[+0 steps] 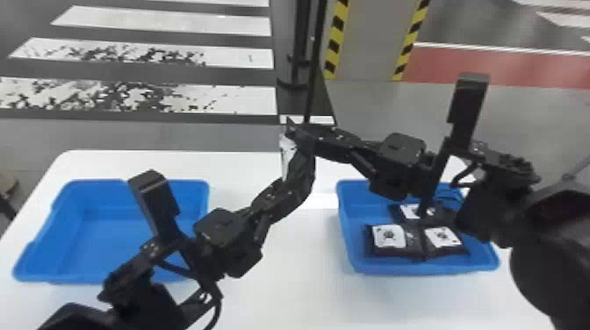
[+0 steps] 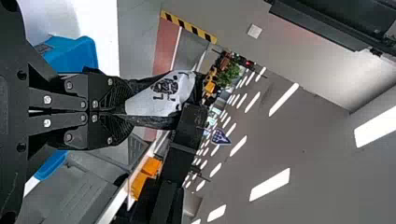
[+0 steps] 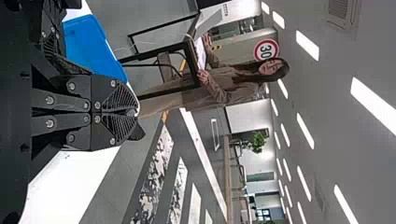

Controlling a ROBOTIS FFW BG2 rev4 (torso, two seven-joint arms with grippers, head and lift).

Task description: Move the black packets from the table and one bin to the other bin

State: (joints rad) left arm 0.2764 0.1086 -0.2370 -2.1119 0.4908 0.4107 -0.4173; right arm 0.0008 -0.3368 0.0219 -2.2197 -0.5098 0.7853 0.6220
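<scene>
Two arms (image 1: 557, 259), two blue bins (image 1: 101, 228)

Blue bins (image 1: 109, 224), white table (image 1: 281, 281), black packets (image 1: 388, 237) — white-labelled, yellow-and-black striped strips (image 1: 337, 39), red floor band (image 1: 505, 66)

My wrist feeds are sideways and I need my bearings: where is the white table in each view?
Head view: white table across the lower part.
Left wrist view: table mainly at upper left.
Right wrist view: table mainly at lower left.
Shared landmark: a blue bin bordering the white tabletop, not necessarily the same bin.
</scene>
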